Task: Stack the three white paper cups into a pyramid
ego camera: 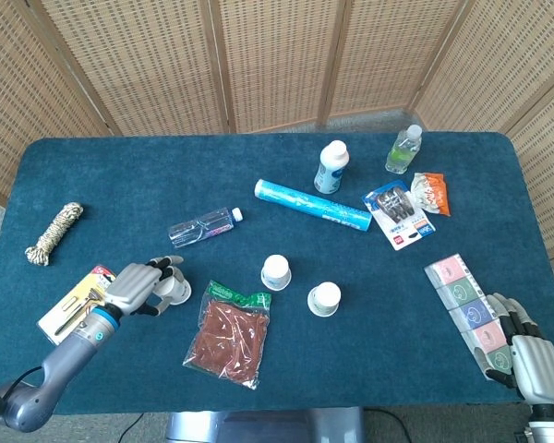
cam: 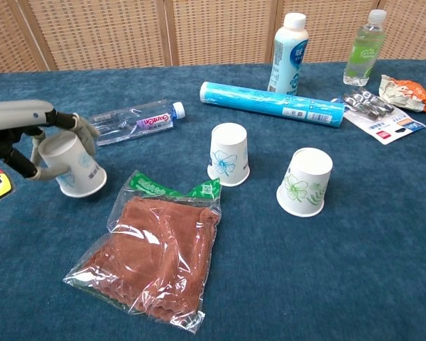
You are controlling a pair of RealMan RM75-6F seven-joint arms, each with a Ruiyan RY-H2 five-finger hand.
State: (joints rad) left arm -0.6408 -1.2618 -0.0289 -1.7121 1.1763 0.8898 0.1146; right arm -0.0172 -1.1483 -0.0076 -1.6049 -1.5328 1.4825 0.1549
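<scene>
Progress on the pyramid stands at the first step only. Across the blue desk (ego camera: 92,175) no two cups touch, so nothing is stacked yet. On my right side, the right robot hand (ego camera: 531,355) sits at the near desk edge beside a pack of pastel boxes (ego camera: 469,309), fingers apart and empty as far as I can see. My left robot hand (cam: 28,138) is wrapped around one white paper cup (cam: 74,167), fingers over its far side and thumb on the near side; the held cup is tilted, mouth downward, and appears to be clear of the cloth, just left of the bag of red-brown material (cam: 156,259). Two further cups stand upside down, well apart from the held one: the blue-flower cup (cam: 228,154) near the centre and the green-flower cup (cam: 305,181) to its right, with a gap between them. I judge what remains as follows: the two standing cups likely need bringing side by side as a base, and the held cup must be carried over the bag and set across their tops.
</scene>
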